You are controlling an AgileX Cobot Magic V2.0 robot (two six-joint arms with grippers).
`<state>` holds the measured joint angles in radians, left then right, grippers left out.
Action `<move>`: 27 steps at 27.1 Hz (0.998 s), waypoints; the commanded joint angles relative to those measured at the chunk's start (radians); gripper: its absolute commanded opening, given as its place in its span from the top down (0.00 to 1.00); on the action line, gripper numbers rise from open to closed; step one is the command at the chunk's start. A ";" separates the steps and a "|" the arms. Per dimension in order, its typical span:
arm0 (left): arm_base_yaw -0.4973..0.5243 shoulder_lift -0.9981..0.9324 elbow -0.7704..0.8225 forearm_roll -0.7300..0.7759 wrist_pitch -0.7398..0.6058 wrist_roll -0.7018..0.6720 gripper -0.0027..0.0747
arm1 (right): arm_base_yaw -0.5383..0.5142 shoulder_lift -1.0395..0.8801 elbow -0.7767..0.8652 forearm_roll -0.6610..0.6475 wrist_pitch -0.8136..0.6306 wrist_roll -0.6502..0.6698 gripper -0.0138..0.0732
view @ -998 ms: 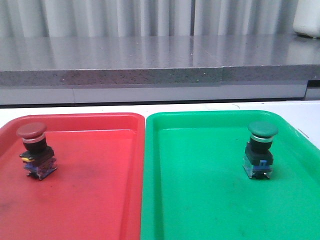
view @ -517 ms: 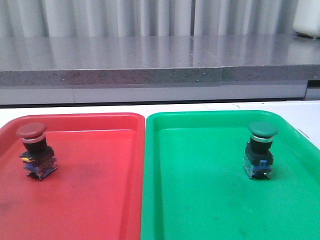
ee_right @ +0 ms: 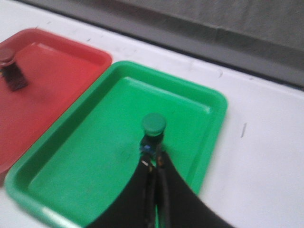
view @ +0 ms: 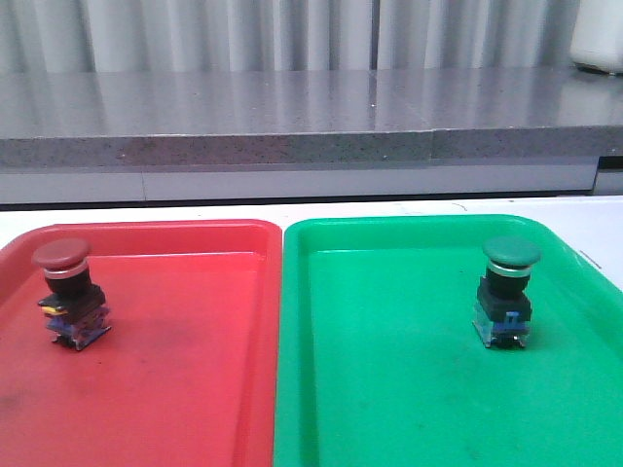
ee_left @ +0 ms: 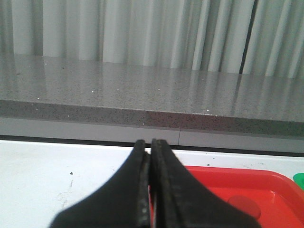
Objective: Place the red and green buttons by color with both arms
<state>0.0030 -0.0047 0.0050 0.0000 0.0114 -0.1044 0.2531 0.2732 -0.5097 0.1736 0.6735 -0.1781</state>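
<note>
Front view: the red button (view: pixel 70 295) stands upright in the red tray (view: pixel 185 370), toward nine o'clock of it, and the green button (view: pixel 507 293) stands upright in the green tray (view: pixel 389 389), toward two o'clock of it. The trays sit side by side, rims touching, on the white table (view: pixel 594 219). No writing or brand can be read on either switch (the block bases show blue and dark shapes, with some yellow on the red button's). Neither arm appears here. In the left wrist view the left gripper (ee_left: pixel 151 145) has its jaws pressed together, holding nothing, beside the red tray's rim. In the right wrist view the right gripper (ee_right: pixel 153 164) is likewise closed and empty, its tips well short of the green button's base.
</note>
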 commanded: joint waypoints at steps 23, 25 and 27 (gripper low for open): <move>-0.007 -0.017 0.024 0.000 -0.083 -0.007 0.99 | -0.186 -0.300 0.531 -0.001 -0.667 -0.007 0.97; -0.007 -0.017 0.024 0.000 -0.083 -0.007 0.99 | -0.186 -0.300 0.531 -0.001 -0.680 -0.007 0.97; -0.007 -0.017 0.024 0.000 -0.083 -0.007 0.99 | -0.186 -0.300 0.531 -0.001 -0.684 0.001 0.97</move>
<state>0.0030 -0.0047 0.0050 0.0000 0.0114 -0.1044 0.0736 -0.0100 0.0267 0.1719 0.0875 -0.1781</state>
